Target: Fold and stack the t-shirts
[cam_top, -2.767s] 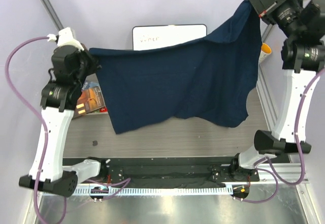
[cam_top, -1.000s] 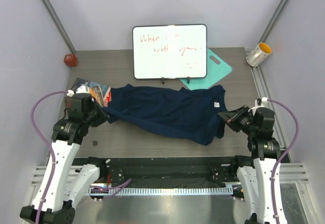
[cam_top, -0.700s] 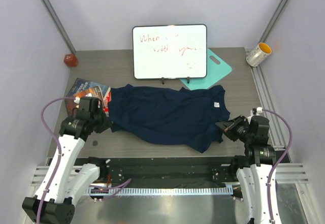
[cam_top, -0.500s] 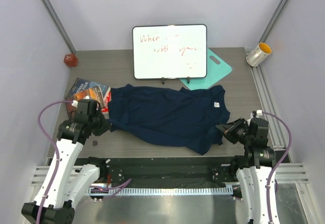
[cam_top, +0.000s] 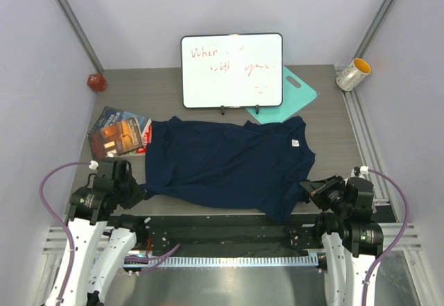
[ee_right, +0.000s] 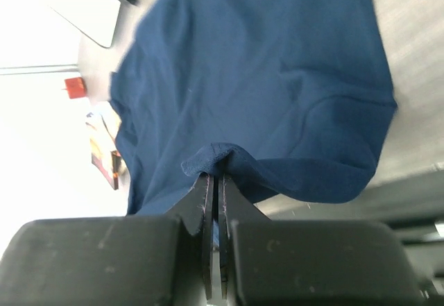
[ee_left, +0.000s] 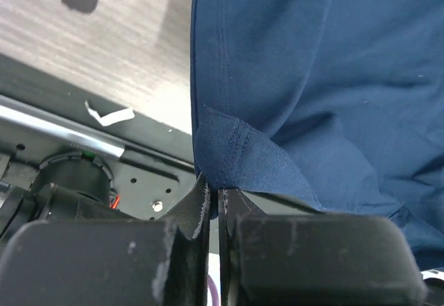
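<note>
One dark navy t-shirt (cam_top: 229,164) lies spread on the grey table, collar with a white tag toward the right. My left gripper (cam_top: 141,190) is shut on the shirt's near left hem corner (ee_left: 229,157) at the table's front edge. My right gripper (cam_top: 305,189) is shut on the near right shoulder corner (ee_right: 218,157), also at the front edge. Both pinched corners are bunched up between the fingers. The rest of the shirt (ee_right: 263,77) lies flat with a few wrinkles. I see no other t-shirt.
A whiteboard (cam_top: 232,70) stands at the back on its stand. A teal board (cam_top: 295,91) lies behind the shirt's right side. A magazine (cam_top: 119,131) lies at the left, a red object (cam_top: 96,82) at the far left, a yellow-rimmed cup (cam_top: 352,74) at the far right.
Both grippers came down from holding the shirt up in the air, then drew its near edge toward the front of the table. The shirt now lies spread flatter.
</note>
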`<control>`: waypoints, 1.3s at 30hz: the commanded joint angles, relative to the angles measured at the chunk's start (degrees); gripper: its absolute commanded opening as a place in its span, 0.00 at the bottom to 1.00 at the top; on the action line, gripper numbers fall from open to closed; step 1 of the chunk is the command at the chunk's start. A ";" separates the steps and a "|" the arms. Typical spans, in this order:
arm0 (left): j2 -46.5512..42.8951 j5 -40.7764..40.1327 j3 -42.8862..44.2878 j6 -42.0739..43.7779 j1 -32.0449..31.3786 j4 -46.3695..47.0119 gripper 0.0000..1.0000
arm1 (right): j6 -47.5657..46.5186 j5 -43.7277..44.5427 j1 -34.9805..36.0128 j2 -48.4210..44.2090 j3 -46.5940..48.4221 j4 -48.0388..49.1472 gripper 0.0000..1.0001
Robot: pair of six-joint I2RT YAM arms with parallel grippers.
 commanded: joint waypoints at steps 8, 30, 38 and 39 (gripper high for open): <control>2.92 -0.73 -2.08 -1.77 -0.15 -2.92 0.00 | 0.87 -4.07 0.35 2.54 2.29 -5.63 0.01; 29.11 -4.77 4.32 4.83 -0.07 4.38 0.00 | -13.72 6.83 1.05 26.97 16.18 7.99 0.01; 35.08 -8.28 10.30 5.61 -0.07 5.08 0.00 | -18.37 3.06 0.96 37.07 16.96 15.19 0.01; 36.05 -8.81 10.74 6.05 -0.07 5.17 0.00 | -19.68 1.57 1.05 38.48 17.41 15.90 0.01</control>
